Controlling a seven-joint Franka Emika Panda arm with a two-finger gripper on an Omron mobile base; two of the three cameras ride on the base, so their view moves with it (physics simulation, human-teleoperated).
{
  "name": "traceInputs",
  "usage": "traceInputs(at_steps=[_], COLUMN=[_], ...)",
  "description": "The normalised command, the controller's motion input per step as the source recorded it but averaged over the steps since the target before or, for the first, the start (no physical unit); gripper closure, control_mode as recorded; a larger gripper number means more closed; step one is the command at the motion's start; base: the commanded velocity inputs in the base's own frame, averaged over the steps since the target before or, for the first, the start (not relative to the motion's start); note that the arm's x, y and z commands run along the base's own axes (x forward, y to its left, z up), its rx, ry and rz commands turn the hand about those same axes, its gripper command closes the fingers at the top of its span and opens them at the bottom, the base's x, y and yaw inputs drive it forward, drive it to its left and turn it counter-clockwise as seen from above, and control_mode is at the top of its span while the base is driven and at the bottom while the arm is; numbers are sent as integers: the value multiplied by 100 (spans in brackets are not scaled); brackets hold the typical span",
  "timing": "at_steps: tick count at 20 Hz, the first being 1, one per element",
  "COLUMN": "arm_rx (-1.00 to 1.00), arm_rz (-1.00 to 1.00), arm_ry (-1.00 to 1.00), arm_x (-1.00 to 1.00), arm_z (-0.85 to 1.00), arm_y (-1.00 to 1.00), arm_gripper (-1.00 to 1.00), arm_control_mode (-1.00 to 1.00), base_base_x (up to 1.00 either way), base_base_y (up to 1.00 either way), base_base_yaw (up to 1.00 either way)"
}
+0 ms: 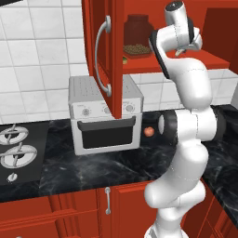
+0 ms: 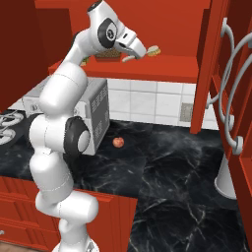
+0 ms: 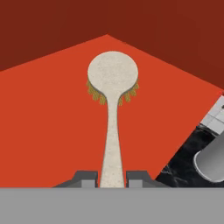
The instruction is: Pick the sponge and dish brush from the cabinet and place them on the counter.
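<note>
The pincer [image 3: 112, 177] grips the brush [image 3: 112, 103] by its narrow handle end. The brush sits over the red cabinet shelf [image 3: 48, 118], head farthest out. Judged light and stiff; the long handle may pivot.

dish brush [image 3: 112, 118] handle end sticking out past fingertips [image 3: 85, 178]; jar [image 1: 137, 36] partly behind cabinet [image 1: 103, 51] door, arm.
</note>
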Motion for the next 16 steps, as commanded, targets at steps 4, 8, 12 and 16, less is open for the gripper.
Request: traceInputs(at_steps=[4, 8, 12, 16], arm_rx=[0, 0, 0, 0], arm_rz=[-2, -1, 0, 0], arm_ry=[-6, -5, -2, 0], arm_x=[-58, -60, -62, -62], arm_z=[5, 3, 2, 4], arm_y=[0, 0, 0, 0], arm_gripper=[100, 100, 100, 100], arm_control_mode=[-100, -100, -100, -100], base_base_x=[0, 0, 0, 0], base_base_y=[0, 0, 0, 0], base_base_yaw=[0, 0, 0, 0])
